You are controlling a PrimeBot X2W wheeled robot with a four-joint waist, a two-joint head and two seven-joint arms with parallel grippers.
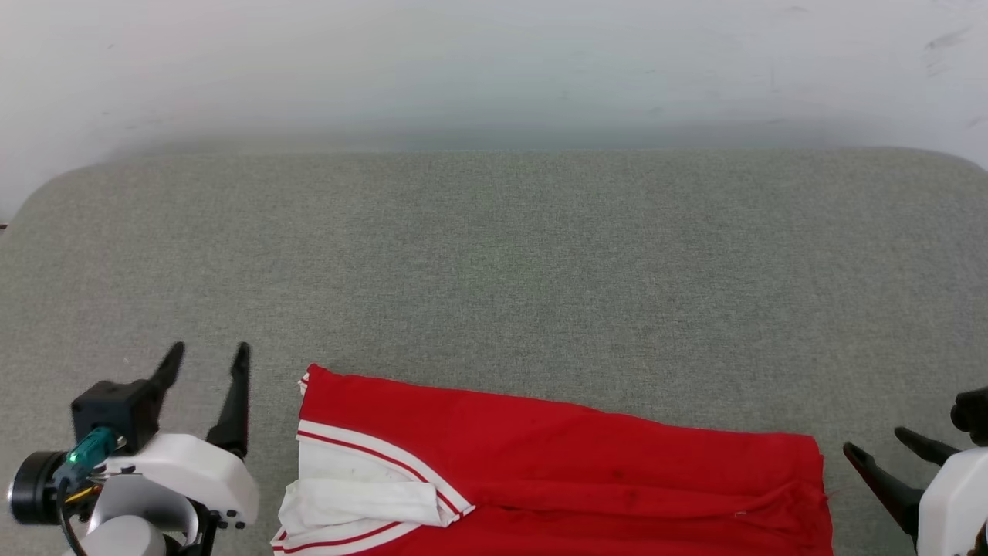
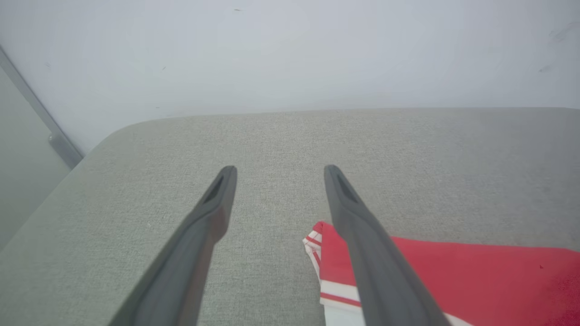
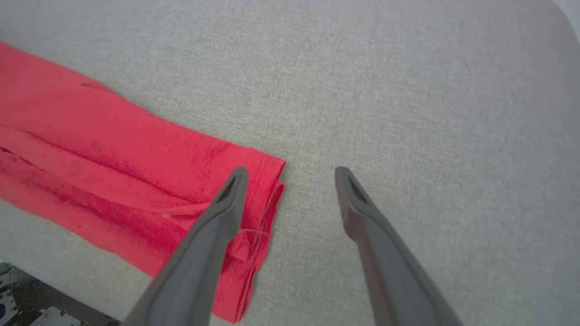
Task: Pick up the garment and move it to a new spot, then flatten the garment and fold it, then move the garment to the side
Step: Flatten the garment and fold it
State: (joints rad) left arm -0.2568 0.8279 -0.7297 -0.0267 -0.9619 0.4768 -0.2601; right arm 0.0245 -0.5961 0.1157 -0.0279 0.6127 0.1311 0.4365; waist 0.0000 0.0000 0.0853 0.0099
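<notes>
The garment (image 1: 587, 471) lies folded into a long red band along the near edge of the grey surface, its white sleeve with striped trim at the left end. My left gripper (image 1: 208, 351) stands open just left of that sleeve end, nothing between its fingers. In the left wrist view the left gripper (image 2: 276, 170) hovers over bare fabric, the garment's corner (image 2: 453, 276) to its right. My right gripper (image 1: 872, 442) is open beside the garment's right end. In the right wrist view the right gripper (image 3: 290, 170) is above the garment's hem (image 3: 136, 172), holding nothing.
The grey padded table (image 1: 494, 255) stretches wide behind the garment and meets a white wall (image 1: 494, 62). Its rounded left corner (image 2: 118, 131) borders a metal strip on the wall. The near table edge (image 3: 54, 276) shows dark hardware below it.
</notes>
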